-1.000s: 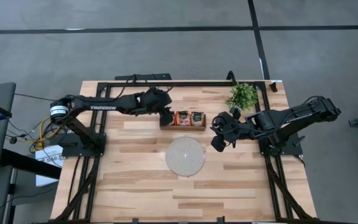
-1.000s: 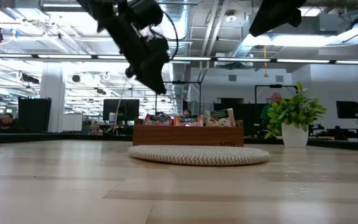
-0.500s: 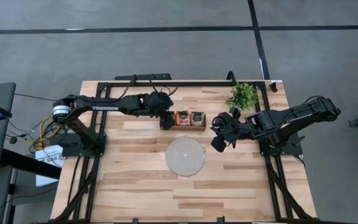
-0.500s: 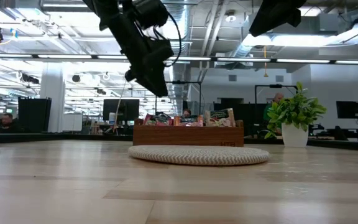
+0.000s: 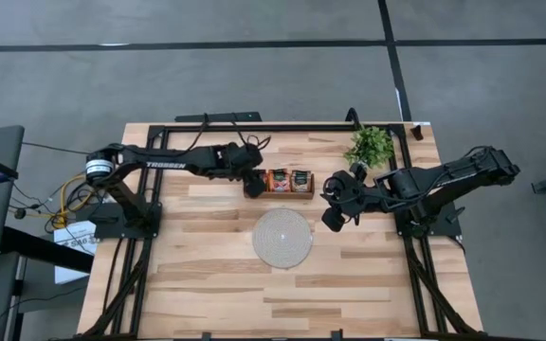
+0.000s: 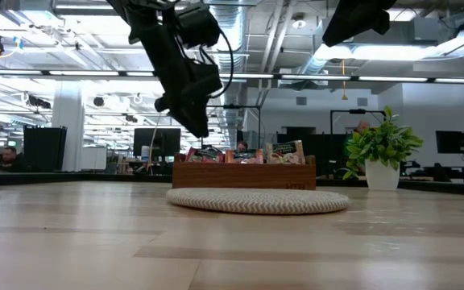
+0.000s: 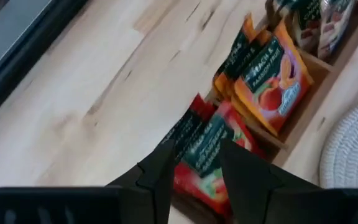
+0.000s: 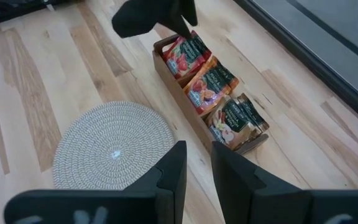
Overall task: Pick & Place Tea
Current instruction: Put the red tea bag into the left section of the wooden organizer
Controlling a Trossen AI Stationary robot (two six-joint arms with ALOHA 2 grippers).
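Fingers of the left gripper point(image 7: 194, 163) are standing slightly parted over the left compartment of the wooden tray point(image 5: 279, 192), still a little above the red sachets point(image 7: 207, 155). Tea point(image 8: 210, 87) is sitting upright in all three compartments: red packets at the left end, orange ones point(image 7: 272, 87) in the middle, paler ones point(image 8: 238, 118) at the right end. Nearer than the tray, the round woven mat point(image 5: 282, 237) is lying bare. Farther right, the right gripper point(image 8: 196, 163) is hovering above the table, its fingers narrowly apart and holding nothing, beside the potted plant point(image 5: 370, 145).
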